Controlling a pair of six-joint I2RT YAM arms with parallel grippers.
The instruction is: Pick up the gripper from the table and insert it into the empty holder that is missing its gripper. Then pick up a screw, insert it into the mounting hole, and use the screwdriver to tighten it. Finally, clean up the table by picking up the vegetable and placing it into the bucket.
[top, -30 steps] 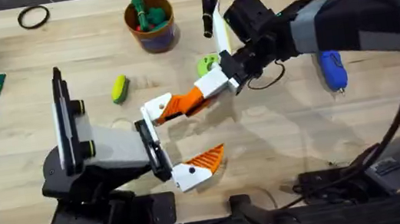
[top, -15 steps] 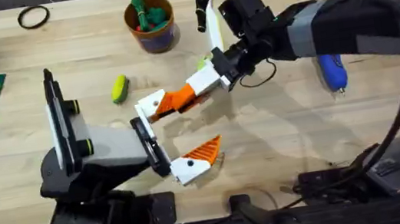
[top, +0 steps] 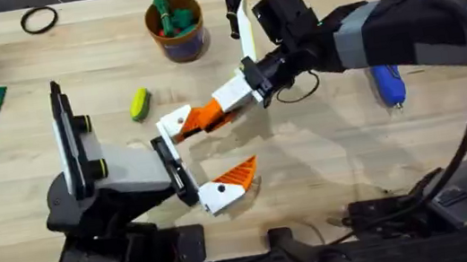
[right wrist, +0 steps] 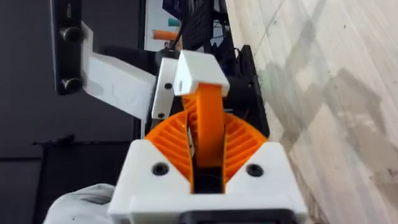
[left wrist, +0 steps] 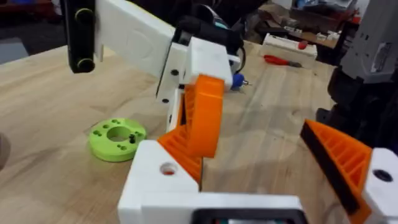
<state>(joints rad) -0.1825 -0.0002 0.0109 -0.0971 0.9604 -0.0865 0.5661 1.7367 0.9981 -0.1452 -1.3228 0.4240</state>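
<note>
Orange ribbed pads (right wrist: 169, 142) of my right gripper (top: 228, 101) are clenched on the loose gripper piece (top: 205, 117) – its orange wedge sits squeezed between them, lifted off the wooden table (top: 328, 164) near the middle. The piece's white end block points left toward the holder (top: 164, 154), the black plate ending my left arm, and sits just beside the plate's far end; whether it touches I cannot tell. My left gripper (top: 187, 175) carries one ribbed finger (top: 235, 180) at the near end of that plate – released or clenched, I cannot tell. The screwdriver (top: 388, 82) lies to the right, the bucket (top: 177, 46) stands at the far side, and a yellow-green vegetable (top: 140, 104) lies nearer, to its left.
</note>
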